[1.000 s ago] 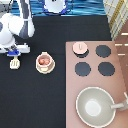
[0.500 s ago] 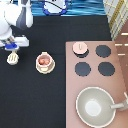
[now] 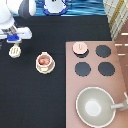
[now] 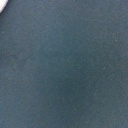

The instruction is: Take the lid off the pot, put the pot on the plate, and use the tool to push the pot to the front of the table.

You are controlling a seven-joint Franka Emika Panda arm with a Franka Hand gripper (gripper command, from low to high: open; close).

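Note:
The pink-tan pot (image 3: 44, 60) with its reddish inside stands uncovered on the cream plate (image 3: 44, 68), left of the stove. The pale-pink lid (image 3: 80, 48) lies on the stove's top-left burner. My gripper (image 3: 15, 42) hangs at the exterior view's far left, shut on the handle of the cream tool (image 3: 15, 51), whose slotted head hangs just below it. The tool is well left of the pot and apart from it. In the wrist view only the black table (image 4: 65, 70) shows.
The brownish-pink stove (image 3: 92, 75) fills the right side, with three bare black burners. A large grey sink basin with a tap sits at the stove's bottom end. A white and blue object (image 3: 54, 7) stands at the table's top edge.
The gripper and the tool have moved together toward the exterior view's top, away from the table's front. Pot, plate and lid have stayed in place.

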